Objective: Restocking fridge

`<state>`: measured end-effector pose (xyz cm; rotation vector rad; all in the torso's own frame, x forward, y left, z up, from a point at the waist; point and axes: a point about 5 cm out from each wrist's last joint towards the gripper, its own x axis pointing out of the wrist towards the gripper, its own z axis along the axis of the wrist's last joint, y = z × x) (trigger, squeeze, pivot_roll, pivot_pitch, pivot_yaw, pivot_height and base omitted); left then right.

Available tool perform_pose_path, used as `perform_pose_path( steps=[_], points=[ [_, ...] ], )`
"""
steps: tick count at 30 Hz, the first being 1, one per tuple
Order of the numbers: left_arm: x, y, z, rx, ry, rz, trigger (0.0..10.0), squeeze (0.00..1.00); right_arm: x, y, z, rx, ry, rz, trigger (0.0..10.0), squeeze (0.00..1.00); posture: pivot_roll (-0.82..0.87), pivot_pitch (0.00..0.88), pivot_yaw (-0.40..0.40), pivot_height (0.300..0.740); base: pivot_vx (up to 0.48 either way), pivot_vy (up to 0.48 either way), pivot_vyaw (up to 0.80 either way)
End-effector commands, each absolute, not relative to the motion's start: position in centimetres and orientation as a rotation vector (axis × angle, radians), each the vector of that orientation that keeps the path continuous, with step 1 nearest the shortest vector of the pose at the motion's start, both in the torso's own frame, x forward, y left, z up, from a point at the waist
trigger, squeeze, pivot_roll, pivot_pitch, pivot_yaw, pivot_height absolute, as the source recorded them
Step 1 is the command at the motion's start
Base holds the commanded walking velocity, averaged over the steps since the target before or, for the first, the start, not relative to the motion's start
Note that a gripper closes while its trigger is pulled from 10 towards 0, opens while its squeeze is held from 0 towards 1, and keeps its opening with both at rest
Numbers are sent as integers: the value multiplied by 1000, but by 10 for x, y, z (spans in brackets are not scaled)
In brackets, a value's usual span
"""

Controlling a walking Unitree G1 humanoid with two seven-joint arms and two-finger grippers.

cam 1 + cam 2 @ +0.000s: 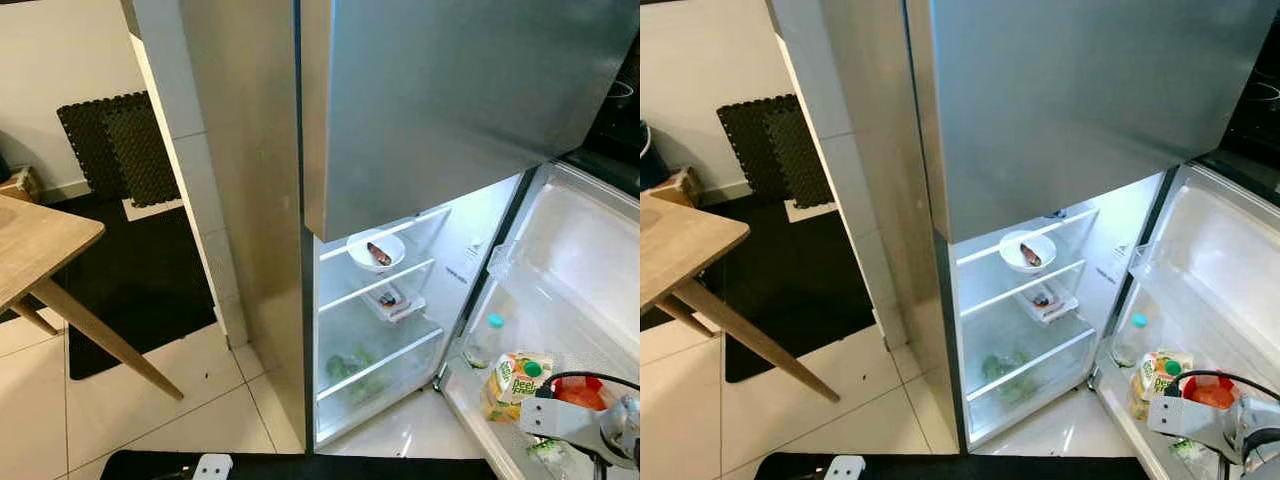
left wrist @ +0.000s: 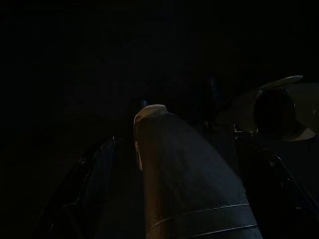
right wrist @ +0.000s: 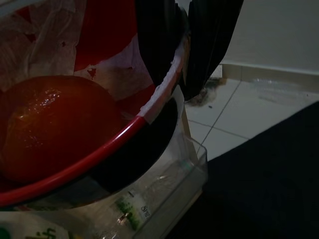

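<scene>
Currently the fridge stands with its lower door swung open to the robot's right; the upper compartment door is shut. Inside, a white bowl with a dark item in it sits on the top shelf, a small clear tray on the shelf below, and leafy greens lie behind the crisper front (blurred by the plastic).

Door rack: a clear bottle with a teal cap and a juice carton with a green cap stand side by side.

The right gripper is low at the door rack, its two black fingers clamped on the rim of a red-rimmed bowl, one finger inside, one outside. The bowl holds a round orange-red fruit on crumpled clear wrap; bowl and fruit are cut off at the frame edge. In the eye views the bowl sits just beside the carton, partly hidden by the wrist and a black cable.

The left wrist view is nearly black: both fingers of the left gripper are discernible, jaw state cannot be told.

A wooden table corner and a dark mat lie to the left.
</scene>
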<state>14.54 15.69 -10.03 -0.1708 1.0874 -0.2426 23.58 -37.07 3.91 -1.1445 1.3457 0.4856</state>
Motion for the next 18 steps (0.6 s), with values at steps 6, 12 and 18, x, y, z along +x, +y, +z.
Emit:
perform_pose_path(
  steps=[6,12,18],
  points=[
    [144,164,-100,-152,1096,-232,10000,0,243,-330,12,-1109,1236,553,10000,0,-61,0,-4,740,0,0,0],
    [144,166,-100,-148,1099,-233,10000,0,235,-294,-18,-1106,1209,662,10000,0,-61,0,-2,740,0,0,0],
    [144,166,-100,-142,1100,-235,10000,0,227,-277,-33,-1098,1180,672,10000,0,-63,0,-1,740,0,0,0]
  ],
)
